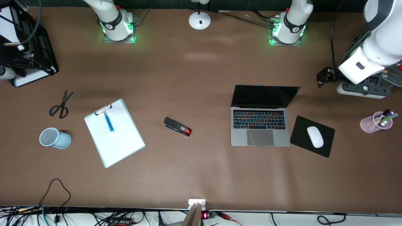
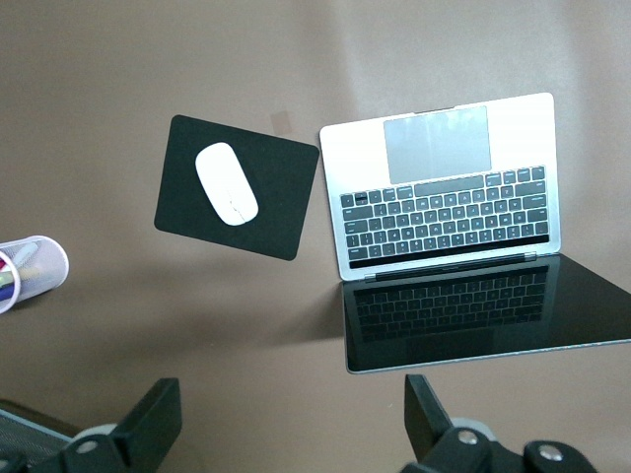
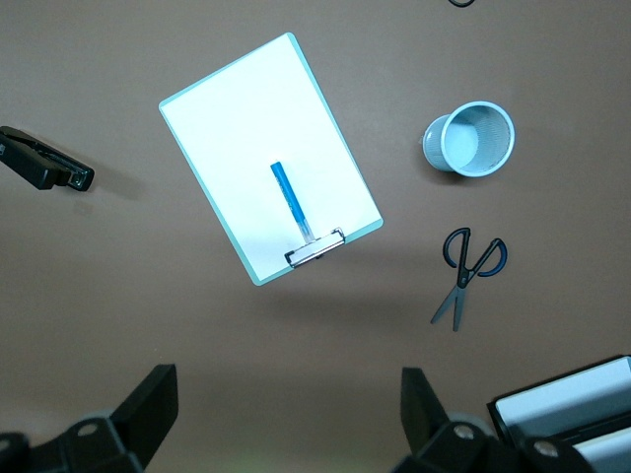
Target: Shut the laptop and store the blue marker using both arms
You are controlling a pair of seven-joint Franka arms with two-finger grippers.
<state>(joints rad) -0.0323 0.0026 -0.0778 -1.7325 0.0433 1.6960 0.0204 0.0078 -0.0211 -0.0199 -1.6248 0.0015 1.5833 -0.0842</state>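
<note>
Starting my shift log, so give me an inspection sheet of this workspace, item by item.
Surface: brown table, bare between items.
Laptop: open, screen dark, beside the black mouse pad with white mouse.
Blue marker: lying on the clipboard, under its clip.
Clutter: scissors, blue mesh cup standing upright, stapler, pink pen cup, desk tray, white round stand.
Left gripper: open, holding nothing, over the table near the laptop's screen.
Right gripper: open, holding nothing, over the table near the desk tray.
Cables: bundle along the table edge nearest the camera; leads at the left arm's base.
Surroundings: nothing seen.
</note>
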